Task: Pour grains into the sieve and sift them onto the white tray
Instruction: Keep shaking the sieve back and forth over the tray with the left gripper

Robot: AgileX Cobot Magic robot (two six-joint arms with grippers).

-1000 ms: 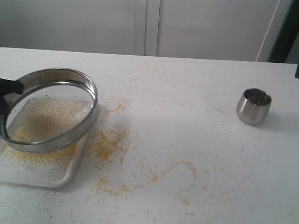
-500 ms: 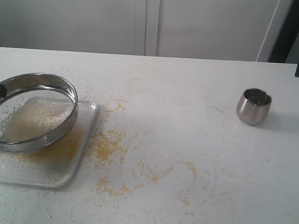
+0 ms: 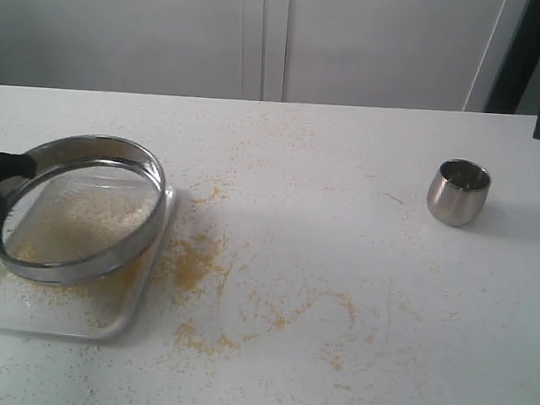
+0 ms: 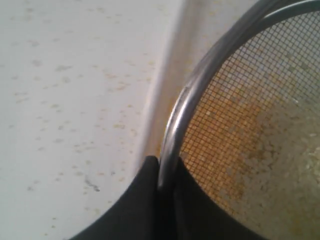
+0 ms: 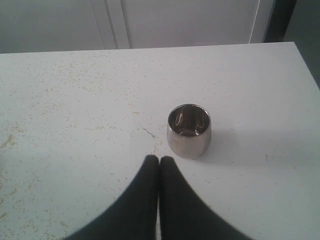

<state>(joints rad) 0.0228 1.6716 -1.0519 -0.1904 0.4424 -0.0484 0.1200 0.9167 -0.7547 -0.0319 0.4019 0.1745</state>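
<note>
Holding the sieve (image 3: 129,256) tilted over the white tray (image 3: 21,319) with left pincer (image 4: 165,176) clamped on its rim, right pincer (image 5: 159,164) shut, empty. Risking grains (image 3: 88,213) overshooting onto the tabletop (image 3: 346,171) through wide shaking.

The left hand (image 4: 165,167) and right hand (image 5: 159,160) have smooth, tapered black fingers (image 5: 142,200).

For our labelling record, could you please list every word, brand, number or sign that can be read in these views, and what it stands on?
No readable text: none in any view.
The wide round steel sieve with grey mesh, the shallow white rectangular tray, the small rounded steel cup, the white tabletop and the pale cabinet doors all show plain, unmarked surfaces.
</note>
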